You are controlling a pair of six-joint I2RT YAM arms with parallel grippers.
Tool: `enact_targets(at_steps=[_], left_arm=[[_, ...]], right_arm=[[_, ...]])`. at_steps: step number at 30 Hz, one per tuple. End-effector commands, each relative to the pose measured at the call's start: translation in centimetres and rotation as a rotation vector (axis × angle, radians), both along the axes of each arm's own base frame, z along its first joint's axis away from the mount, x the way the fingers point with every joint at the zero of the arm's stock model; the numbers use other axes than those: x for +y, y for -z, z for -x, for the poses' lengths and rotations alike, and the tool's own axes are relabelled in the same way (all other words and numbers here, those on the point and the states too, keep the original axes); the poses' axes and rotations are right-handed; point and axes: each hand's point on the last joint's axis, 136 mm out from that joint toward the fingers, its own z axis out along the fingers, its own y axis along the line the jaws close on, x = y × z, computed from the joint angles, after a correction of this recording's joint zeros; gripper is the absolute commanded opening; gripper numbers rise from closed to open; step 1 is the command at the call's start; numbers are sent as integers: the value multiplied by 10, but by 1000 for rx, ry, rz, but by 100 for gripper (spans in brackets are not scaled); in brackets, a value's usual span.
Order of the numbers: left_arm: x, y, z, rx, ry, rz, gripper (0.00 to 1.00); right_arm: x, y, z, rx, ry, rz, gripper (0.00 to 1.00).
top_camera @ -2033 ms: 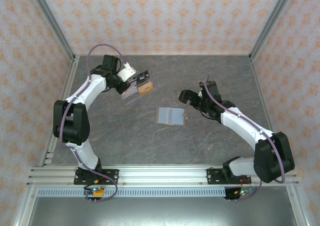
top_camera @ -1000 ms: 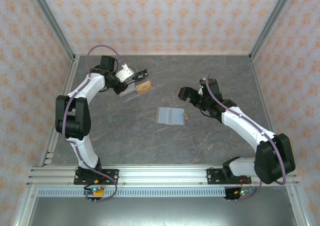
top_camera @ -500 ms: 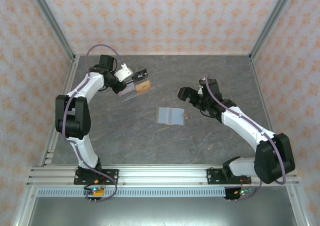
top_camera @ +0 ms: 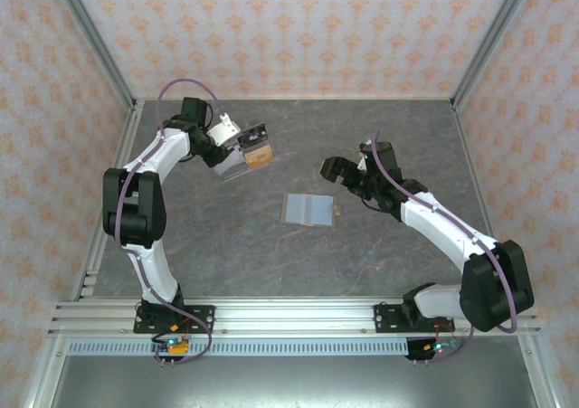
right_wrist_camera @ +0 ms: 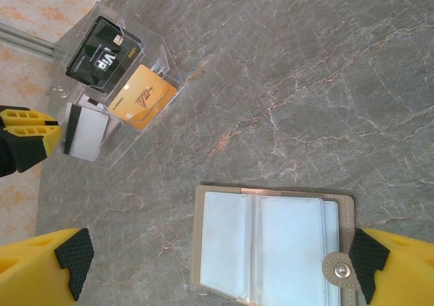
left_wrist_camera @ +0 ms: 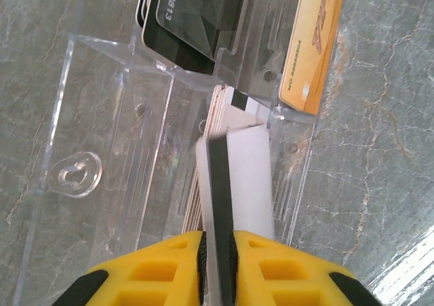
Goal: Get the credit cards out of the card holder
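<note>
My left claw (left_wrist_camera: 217, 245) is narrow, pinching a white card (left_wrist_camera: 247, 177) with a black stripe edge-on. The card's far end dips into the clear plastic tray (left_wrist_camera: 102, 116) just below my fingers, onto a stack of pale cards. Black cards (left_wrist_camera: 190, 21) and a gold card (left_wrist_camera: 312, 48) sit in the compartments beyond. I judge this the drop-off step: next I should spread the fingers just enough to free the card, then lift straight back so I don't drag it out. My right claw (right_wrist_camera: 220, 252) stands wide open. The card holder (right_wrist_camera: 271, 245) lies open flat on the surface directly beneath it, and its sleeves look empty, though I cannot be sure.
</note>
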Motion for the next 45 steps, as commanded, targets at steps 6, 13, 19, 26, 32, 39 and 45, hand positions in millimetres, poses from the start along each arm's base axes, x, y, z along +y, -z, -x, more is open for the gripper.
enact_targets(at_steps=[6, 13, 19, 26, 32, 39, 45], left_arm=[[11, -8, -8, -29, -18, -38, 18], [-1, -39, -2, -72, -129, 116, 25], [11, -48, 5, -89, -382, 205, 38], [41, -44, 19, -130, -864, 368, 63], [49, -12, 37, -50, -1094, 440, 60], [47, 23, 35, 40, -1149, 425, 41], [41, 38, 31, 92, -1133, 425, 34]], right_arm=[[4, -11, -8, -26, 4, -32, 99], [9, -10, -9, -18, -13, -46, 99], [9, 2, -11, 19, -11, -11, 99], [21, 10, -9, 26, -33, 13, 99], [27, 12, -9, 32, -42, 10, 99], [28, 14, -7, 34, -44, 10, 99], [27, 15, -7, 34, -40, 16, 99]])
